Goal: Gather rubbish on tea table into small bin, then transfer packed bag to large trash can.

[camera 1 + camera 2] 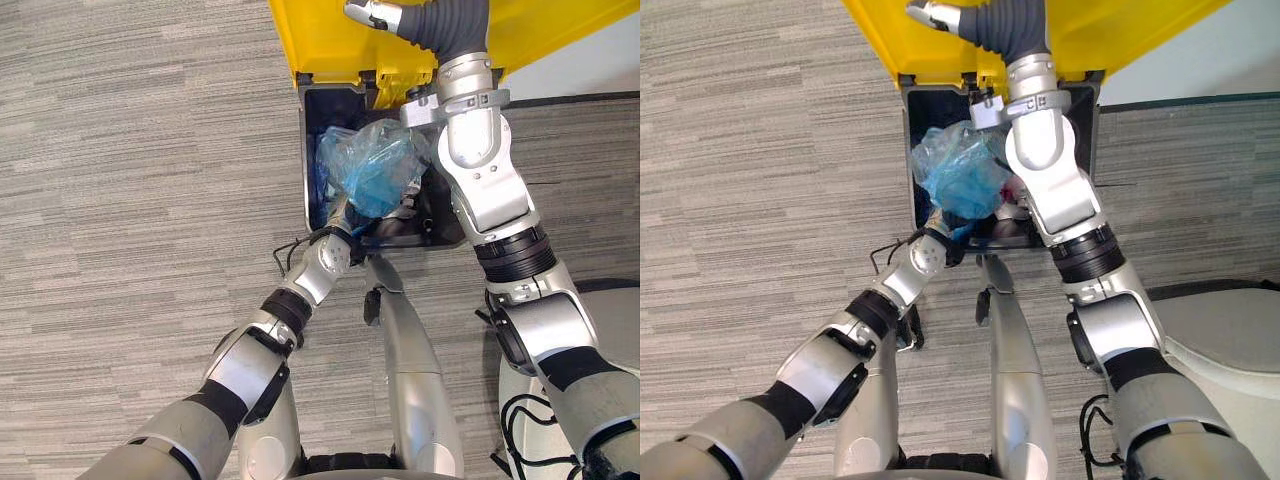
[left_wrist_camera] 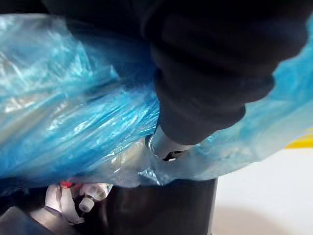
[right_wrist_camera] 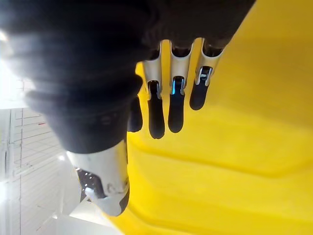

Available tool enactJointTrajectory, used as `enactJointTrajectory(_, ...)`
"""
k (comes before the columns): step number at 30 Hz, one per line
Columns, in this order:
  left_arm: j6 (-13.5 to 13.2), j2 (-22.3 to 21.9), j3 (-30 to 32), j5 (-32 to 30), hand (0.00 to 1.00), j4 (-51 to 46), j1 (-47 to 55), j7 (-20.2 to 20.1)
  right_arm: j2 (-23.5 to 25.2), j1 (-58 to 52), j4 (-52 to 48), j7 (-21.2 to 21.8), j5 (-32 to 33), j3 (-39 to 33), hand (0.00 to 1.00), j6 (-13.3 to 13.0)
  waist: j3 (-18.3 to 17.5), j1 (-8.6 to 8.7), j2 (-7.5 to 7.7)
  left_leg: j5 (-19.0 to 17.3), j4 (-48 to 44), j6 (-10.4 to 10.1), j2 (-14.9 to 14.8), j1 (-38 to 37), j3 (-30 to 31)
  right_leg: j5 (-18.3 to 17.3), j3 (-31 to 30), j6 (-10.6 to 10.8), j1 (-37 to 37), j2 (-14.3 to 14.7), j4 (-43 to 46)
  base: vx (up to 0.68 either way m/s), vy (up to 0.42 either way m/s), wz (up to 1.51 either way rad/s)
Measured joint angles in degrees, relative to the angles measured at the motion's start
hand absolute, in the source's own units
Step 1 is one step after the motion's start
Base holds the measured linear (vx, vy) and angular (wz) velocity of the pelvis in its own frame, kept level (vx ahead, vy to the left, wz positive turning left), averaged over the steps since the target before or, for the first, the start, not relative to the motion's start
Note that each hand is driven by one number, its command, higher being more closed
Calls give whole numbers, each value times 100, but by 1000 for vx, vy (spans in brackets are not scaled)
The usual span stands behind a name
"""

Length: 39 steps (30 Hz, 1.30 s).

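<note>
1. Location of bag (image 1: 375,165): open mouth of the dark trash can (image 1: 330,105), toward its left half, bulging above the rim.
2. Make of bag: crumpled blue see-through plastic, packed full, folds catching the light.
3. Yellow lid (image 1: 320,35) tipped up and back behind the can's mouth.
4. Right hand (image 1: 368,13) raised against the lid's yellow surface, arm reaching over the can's right side. Fingers (image 3: 171,98) straight and side by side, dark tips on or just off the lid, thumb set apart. Nothing held.
5. Left hand (image 1: 343,238) at the can's near edge, tucked beneath the bag and pressed into its folds. Grip hidden by the plastic; cannot tell whether closed on it or not.
6. Pale rubbish (image 2: 73,200) with a small red piece beside it, lying loose in the dark of the can below the bag.
7. Can standing on grey striped carpet (image 1: 130,150).
</note>
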State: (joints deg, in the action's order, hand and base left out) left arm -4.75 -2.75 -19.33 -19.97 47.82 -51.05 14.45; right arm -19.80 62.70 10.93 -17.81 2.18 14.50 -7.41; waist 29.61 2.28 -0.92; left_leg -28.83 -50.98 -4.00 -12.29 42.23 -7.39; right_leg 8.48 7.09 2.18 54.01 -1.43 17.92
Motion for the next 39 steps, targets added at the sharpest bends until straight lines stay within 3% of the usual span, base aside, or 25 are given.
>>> enactJointTrajectory(10, 61, -162, 150, -61, 0, -66, 43, 56, 27, -60, 0, 9, -53, 102, 0, -4, -2, -4, -1, -17, -11, 16, -6, -52, -22, 0, -15, -1, -45, 0, 0, 22, -7, 0)
enactJointTrajectory(22, 49, -126, 25, -34, 0, -843, 602, 51, 8, -1177, -279, 88, -276, -45, 0, 3, -11, -113, -8, -2, 188, 9, 42, -771, 39, -75, 81, -71, -752, -75, -5, 14, -11, 7)
enactJointTrajectory(25, -30, 143, -243, 185, 0, -1409, 940, 10, -5, -1693, -454, 172, -289, -223, 0, -5, -14, -164, -7, 74, 409, -26, 83, -1115, 84, -154, 144, -157, -1044, -117, -4, 25, -36, 17)
enactJointTrajectory(30, -389, 692, -300, 731, 0, -2347, 1697, -108, -58, -2685, -724, 193, -507, -545, 0, -56, -46, -235, -8, 333, 1058, -76, 251, -1811, 160, -348, 254, -151, -1555, -285, -5, 45, -53, 25)
enactJointTrajectory(31, -463, 846, -295, 863, 0, -2491, 1910, -188, -71, -2914, -723, 205, -511, -594, 0, -85, -102, -307, -16, 384, 1179, -97, 269, -1931, 162, -385, 261, -123, -1637, -295, -7, 57, -52, 14)
enactJointTrajectory(34, -704, 1471, -275, 1265, 0, -2947, 2838, -365, -99, -3612, -618, 332, -605, -706, 0, -126, -406, -307, -19, 590, 1674, -132, 387, -2309, 237, -506, 339, -124, -1857, -385, -10, 76, -62, 23)
enactJointTrajectory(36, -824, 1848, -50, 1515, 0, -2998, 3592, -571, -119, -3914, -98, 448, -730, -798, 0, -132, -539, -298, -36, 677, 1980, -139, 437, -2713, 285, -605, 391, -67, -2167, -404, -25, 70, -35, 15)
enactJointTrajectory(39, -869, 2027, 352, 1727, 0, -2961, 4301, -721, -265, -4350, 353, 585, -759, -898, 0, -129, -659, -306, -44, 729, 2321, -89, 465, -3046, 422, -668, 521, 0, -2521, -419, -224, 24, -41, 23)
